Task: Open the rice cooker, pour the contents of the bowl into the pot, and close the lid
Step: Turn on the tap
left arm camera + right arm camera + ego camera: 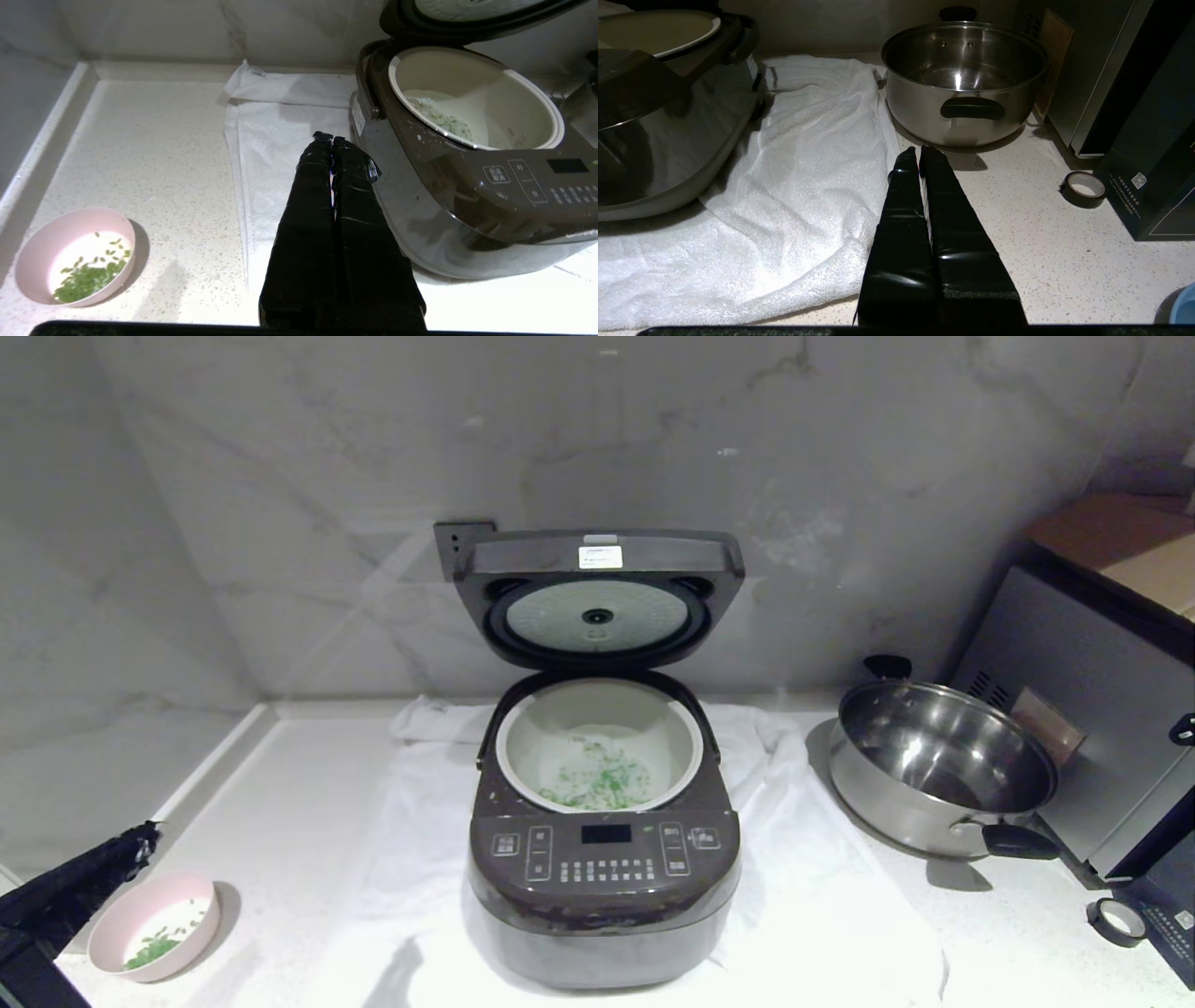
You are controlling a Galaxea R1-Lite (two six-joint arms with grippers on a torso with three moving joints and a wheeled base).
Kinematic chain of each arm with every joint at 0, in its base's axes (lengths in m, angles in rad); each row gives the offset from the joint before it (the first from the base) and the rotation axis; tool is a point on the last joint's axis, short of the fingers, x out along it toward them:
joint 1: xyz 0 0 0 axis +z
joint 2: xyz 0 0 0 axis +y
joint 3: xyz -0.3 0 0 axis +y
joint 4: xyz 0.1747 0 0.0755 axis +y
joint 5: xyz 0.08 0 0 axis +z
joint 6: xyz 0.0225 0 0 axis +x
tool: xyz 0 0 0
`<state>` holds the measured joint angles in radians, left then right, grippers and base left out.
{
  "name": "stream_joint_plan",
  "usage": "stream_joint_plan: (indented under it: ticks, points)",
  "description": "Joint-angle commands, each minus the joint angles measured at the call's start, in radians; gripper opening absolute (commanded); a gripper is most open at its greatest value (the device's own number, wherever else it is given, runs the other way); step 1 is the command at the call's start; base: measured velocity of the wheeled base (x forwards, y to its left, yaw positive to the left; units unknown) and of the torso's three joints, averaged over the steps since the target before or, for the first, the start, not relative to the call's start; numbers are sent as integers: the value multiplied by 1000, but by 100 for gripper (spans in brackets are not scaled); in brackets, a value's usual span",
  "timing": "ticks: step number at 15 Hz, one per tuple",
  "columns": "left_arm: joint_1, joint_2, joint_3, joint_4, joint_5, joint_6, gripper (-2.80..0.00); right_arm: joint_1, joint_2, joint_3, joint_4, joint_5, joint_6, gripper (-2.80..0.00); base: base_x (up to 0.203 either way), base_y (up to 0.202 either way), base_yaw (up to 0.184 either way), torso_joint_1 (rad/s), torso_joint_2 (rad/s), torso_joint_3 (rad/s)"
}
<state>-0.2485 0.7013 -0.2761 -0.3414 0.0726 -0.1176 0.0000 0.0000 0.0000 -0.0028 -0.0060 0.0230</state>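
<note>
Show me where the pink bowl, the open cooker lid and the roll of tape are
pink bowl (121, 919), head view, outer pink wall.
cooker lid (597, 613), head view, silver underside disc.
roll of tape (1084, 188), right wrist view, its top edge.

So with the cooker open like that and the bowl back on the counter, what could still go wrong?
1. The bowl still holds green bits, so the pour looks incomplete.
2. The lid stands fully up; the shut left gripper must reach high behind the pot to close it, and may slip.
3. The rice cooker sits on a loose white towel and could slide when pushed.
</note>
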Motion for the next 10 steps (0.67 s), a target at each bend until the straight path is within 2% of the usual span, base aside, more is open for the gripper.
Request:
stream_joint_plan:
  ticks: [1,4,7,9,10]
  points:
    - [7,-159,15,55,1,11,-280,0,0,0,0,0,0,-280,0,0,0,0,0,0]
    - [63,-289,-4,213,-1,30,-280,0,0,0,0,0,0,-280,0,0,0,0,0,0]
    - [142,-385,-3,233,-8,93,-280,0,0,0,0,0,0,-280,0,0,0,0,0,0]
    - [188,-433,9,268,3,159,-280,0,0,0,0,0,0,-280,0,0,0,0,0,0]
    - [208,-461,9,273,-6,165,-280,0,0,0,0,0,0,-280,0,0,0,0,0,0]
